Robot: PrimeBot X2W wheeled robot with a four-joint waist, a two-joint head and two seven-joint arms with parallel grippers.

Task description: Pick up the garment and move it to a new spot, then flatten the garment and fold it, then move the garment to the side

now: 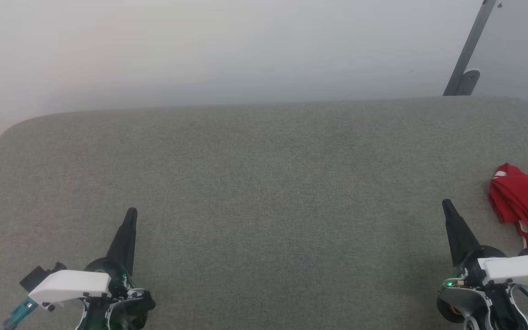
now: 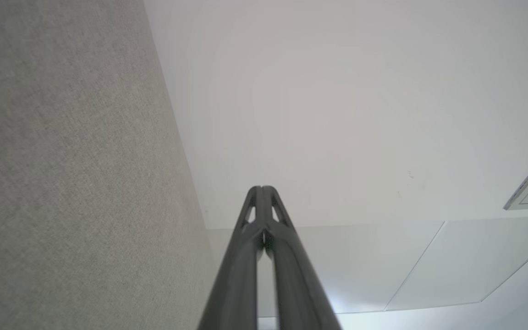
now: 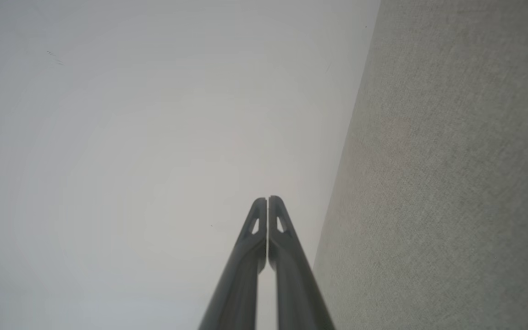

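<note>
- Upholstery (image 1: pixel 264 183), grey and woven, is stretching wide across the head view with rounded far corners. A pale wall (image 1: pixel 200 46) is rising behind it, and a slanted metal bar (image 1: pixel 470 50) is leaning at the far right.
- The garment (image 1: pixel 527 201) is lying on this surface at the robot's far right, just beside the right arm. It is partly running off the picture's edge and partly passing behind that arm's white housing.
- Its visible red cloth is sitting in a rumpled bunch with creases, not as a flat panel.
- That bunch is running long from the upper left down toward the lower right. A bit of white-and-red trim is showing at the upper-left tip, and another strip is showing lower down. Which end is collar and which is hem I cannot tell.
- The scene is fitting two stages equally. The shirt may be waiting in a heap at the edge, or resting at the side where the task wants it to end.
- If any handling is coming, I judge the right arm nearest. Gripping a trimmed edge rather than the heap's middle would be keeping layers from dragging.
- The left gripper (image 1: pixel 131 213) is hovering at the lower left, fingers pressed together on nothing, well apart from the shirt.
- The right gripper (image 1: pixel 446 204) is hovering at the lower right near the shirt, its jaws likewise together and empty.
</note>
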